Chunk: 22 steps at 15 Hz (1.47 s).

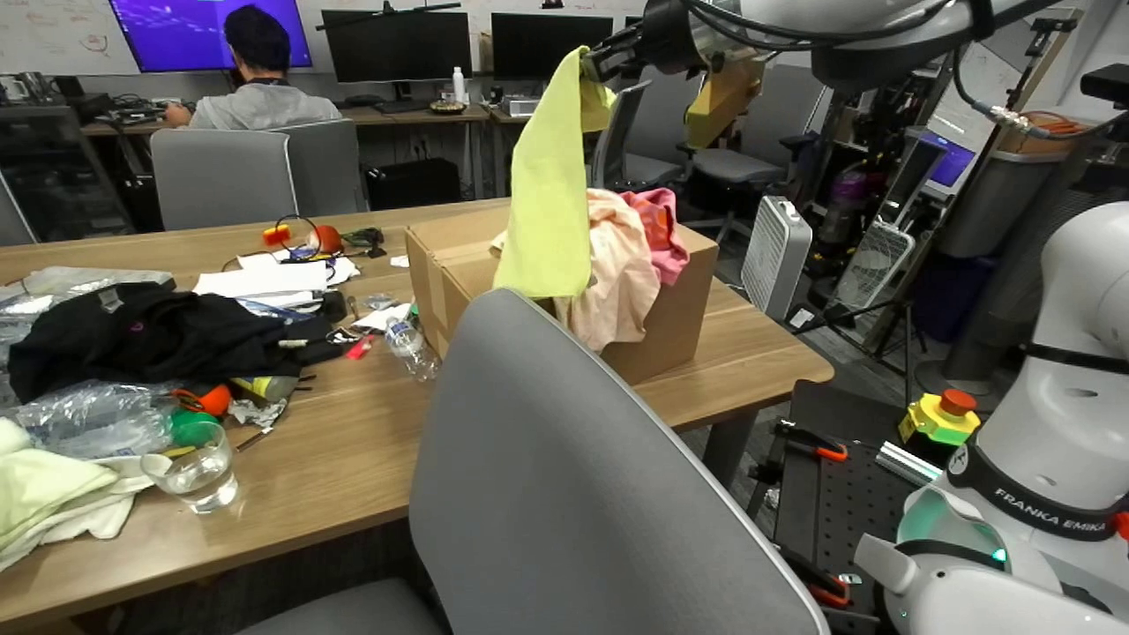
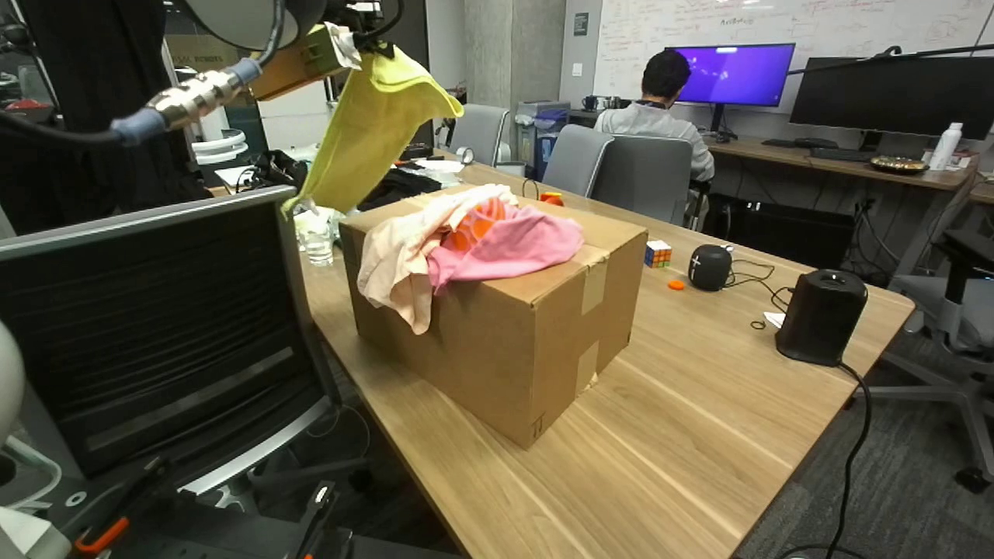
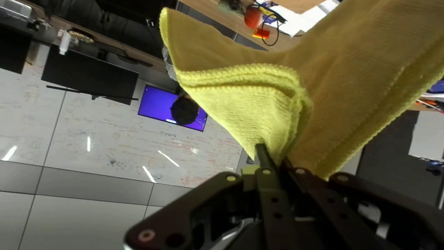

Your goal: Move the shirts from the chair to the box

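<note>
Office-type robotics lab, whiteboard (image 2: 730,27) with handwriting, monitors (image 2: 893,101) along desk (image 2: 776,157), background office chairs (image 2: 646,178), robot arm (image 1: 1050,414) marked FRANKA EMIKA.

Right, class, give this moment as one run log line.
gripper: shut on yellow shirt | yellow shirt: hanging, not yet released | peach shirt and pink shirt: draped over box
</note>
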{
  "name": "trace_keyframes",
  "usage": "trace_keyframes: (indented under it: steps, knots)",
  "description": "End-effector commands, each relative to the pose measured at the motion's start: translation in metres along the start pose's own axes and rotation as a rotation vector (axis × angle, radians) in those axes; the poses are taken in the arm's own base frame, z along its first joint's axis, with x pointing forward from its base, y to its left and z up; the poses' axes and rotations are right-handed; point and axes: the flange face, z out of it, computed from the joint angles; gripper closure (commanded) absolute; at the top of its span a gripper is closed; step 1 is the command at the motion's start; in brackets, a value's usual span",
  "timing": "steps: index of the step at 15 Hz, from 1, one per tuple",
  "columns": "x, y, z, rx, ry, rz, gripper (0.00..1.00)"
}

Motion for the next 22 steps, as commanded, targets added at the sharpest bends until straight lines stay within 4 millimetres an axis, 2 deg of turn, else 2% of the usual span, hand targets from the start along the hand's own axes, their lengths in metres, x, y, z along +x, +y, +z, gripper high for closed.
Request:
trace_keyframes:
  steps: [1,6,8,11,12,14,22]
  knots:
    - [0.027,0.019,0.028,-0.084,-0.012,0.012,0.96]
    - [0.043,0.041,0.051,-0.196,-0.026,0.028,0.96]
    - [0.047,0.057,0.048,-0.23,-0.032,0.032,0.96]
    - [0.049,0.064,0.057,-0.271,-0.054,0.029,0.96]
    - [0.048,0.066,0.059,-0.28,-0.061,0.031,0.71]
    - [0.044,0.068,0.061,-0.288,-0.088,0.022,0.65]
    - [0.03,0.071,0.064,-0.254,-0.238,-0.039,0.03]
